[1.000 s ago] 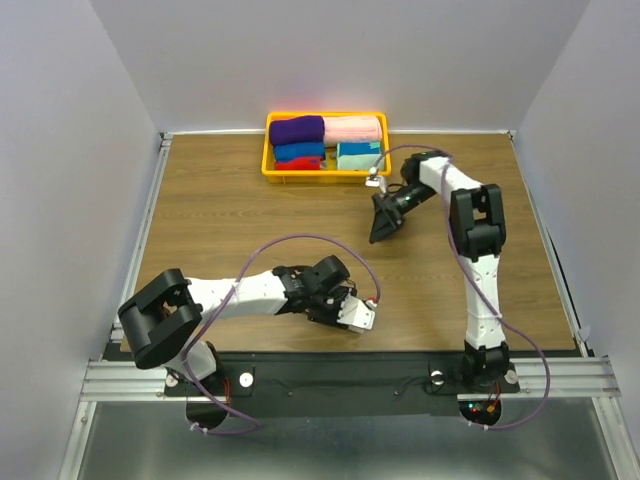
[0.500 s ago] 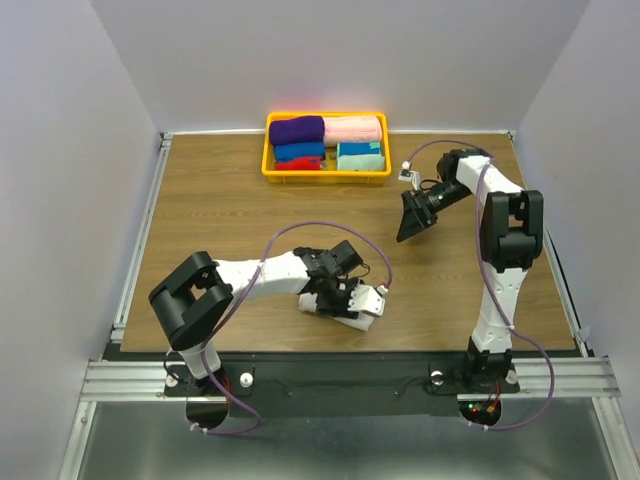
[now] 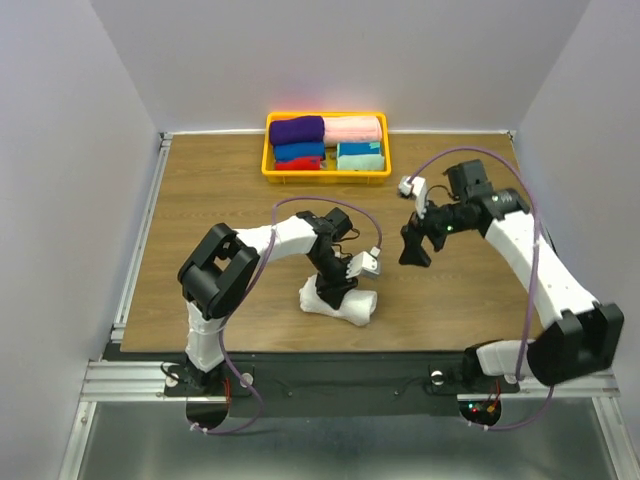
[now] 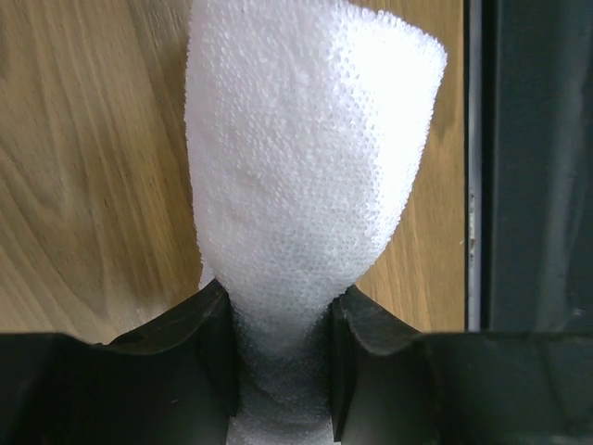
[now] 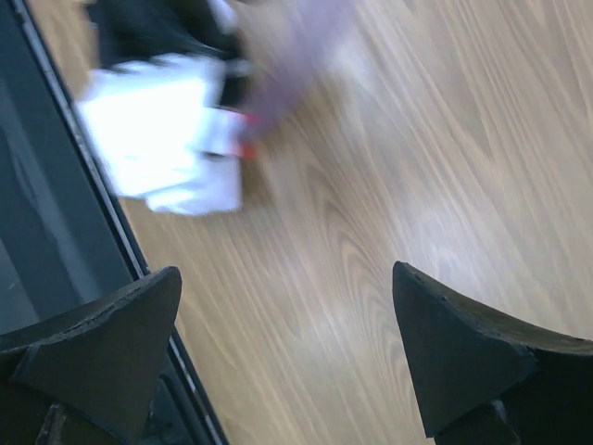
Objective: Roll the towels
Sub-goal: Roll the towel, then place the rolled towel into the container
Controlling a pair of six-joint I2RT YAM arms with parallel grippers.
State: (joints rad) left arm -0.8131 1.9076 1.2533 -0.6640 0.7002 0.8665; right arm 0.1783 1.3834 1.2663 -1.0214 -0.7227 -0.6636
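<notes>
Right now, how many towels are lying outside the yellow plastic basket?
1: the white terry towel near the table's front edge, pinched by the left gripper. No others are visible.

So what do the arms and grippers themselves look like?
The left arm and right arm have white links with black joints. A purple cable loops along each. The left gripper and right gripper have black, wedge-shaped fingers, with a white camera box at each wrist.
</notes>
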